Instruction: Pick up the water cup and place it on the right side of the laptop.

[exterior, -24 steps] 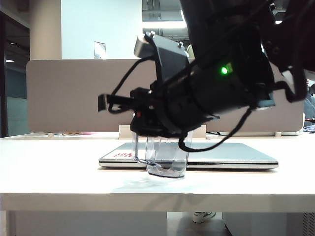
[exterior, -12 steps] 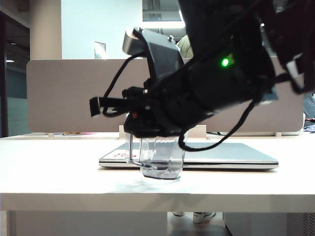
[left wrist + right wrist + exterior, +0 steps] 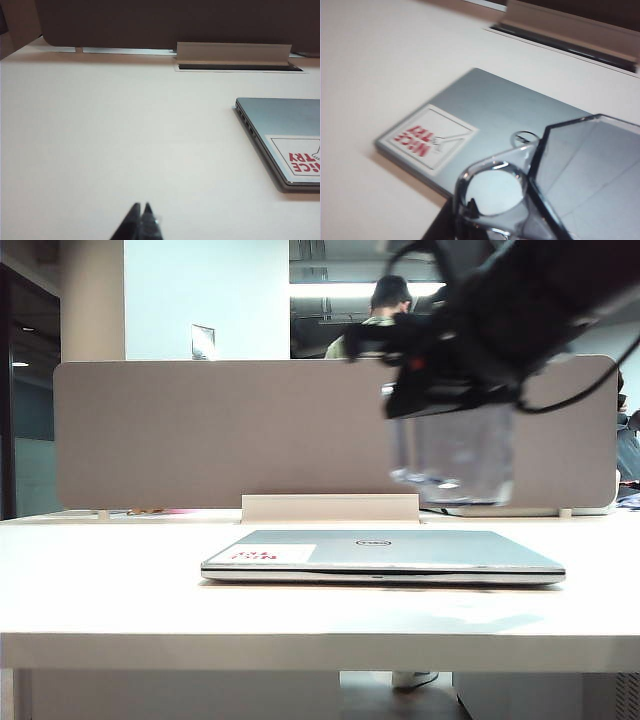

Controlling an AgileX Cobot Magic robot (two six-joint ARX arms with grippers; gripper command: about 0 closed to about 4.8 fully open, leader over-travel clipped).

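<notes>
The water cup (image 3: 455,455), clear and grey-blue with faceted walls, hangs blurred in the air above the right part of the laptop (image 3: 385,552). My right gripper (image 3: 440,380) is shut on it from the side. In the right wrist view the cup (image 3: 585,160) fills the near corner, and my right gripper (image 3: 472,212) is clamped on its loop handle (image 3: 492,192). The closed silver laptop (image 3: 485,107) with its white sticker (image 3: 427,137) lies below. My left gripper (image 3: 141,207) is shut and empty over bare table, well apart from the laptop (image 3: 285,130).
A grey partition panel (image 3: 200,430) closes off the back of the white table (image 3: 100,580). A white cable box (image 3: 330,507) stands just behind the laptop. A person (image 3: 385,300) is beyond the partition.
My right gripper has lifted the cup off the table in front of the laptop and carried it up and to the right. The left gripper shows no earlier view.
</notes>
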